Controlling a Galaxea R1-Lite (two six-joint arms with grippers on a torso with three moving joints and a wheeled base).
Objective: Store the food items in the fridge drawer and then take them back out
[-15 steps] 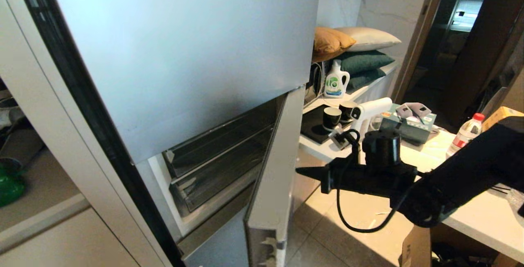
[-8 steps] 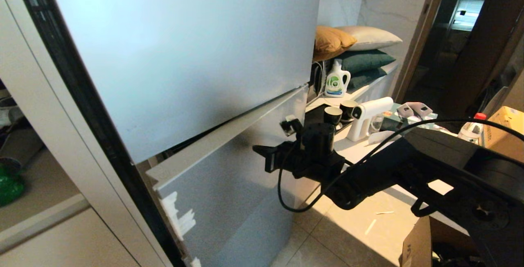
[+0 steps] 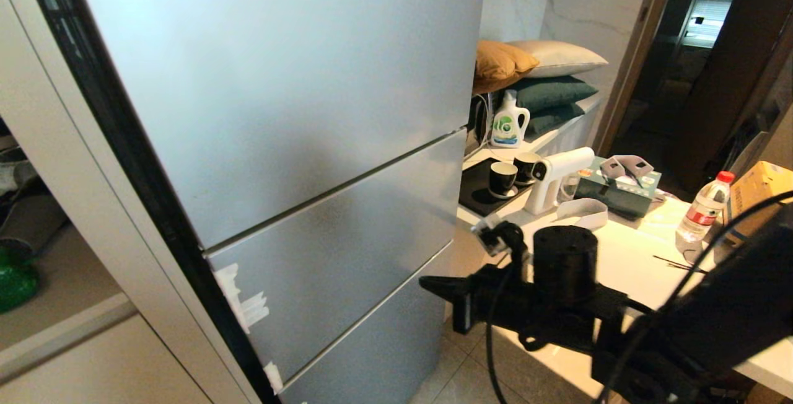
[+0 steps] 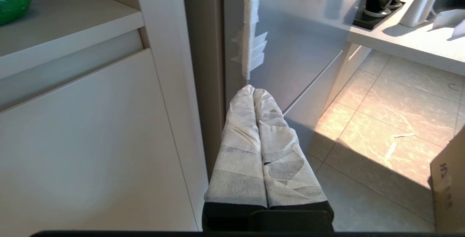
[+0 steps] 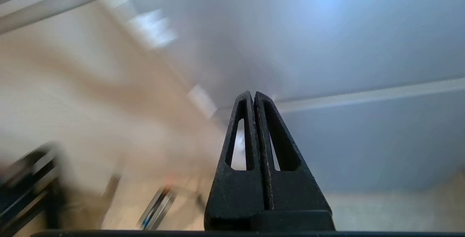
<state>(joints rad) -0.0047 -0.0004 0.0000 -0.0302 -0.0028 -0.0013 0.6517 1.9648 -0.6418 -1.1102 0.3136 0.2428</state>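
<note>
The fridge drawer (image 3: 347, 243), the middle silver-blue front with white tape scraps (image 3: 245, 305) on its left edge, stands flush with the fronts above and below it. My right gripper (image 3: 429, 282) hovers shut and empty just off the fridge's right side, level with the lower seam and pointing at the fronts. In the right wrist view its black fingertips (image 5: 253, 93) are pressed together. My left gripper (image 4: 253, 88), with white-wrapped fingers, is shut and parked low by the taped edge of the drawer (image 4: 298, 29). A glossy green food item (image 3: 12, 280) lies on the cabinet shelf to the left.
To the right is a white counter (image 3: 638, 267) with two black cups (image 3: 502, 178), a white spray gun (image 3: 554, 175), a tissue box (image 3: 619, 184) and a water bottle (image 3: 703, 206). A white cabinet (image 3: 62, 354) flanks the fridge's left side. Tiled floor lies below my right arm.
The middle fridge front stood wide open, then nearly shut with my right gripper against it, and is now shut. The right gripper has drawn back to the right.
</note>
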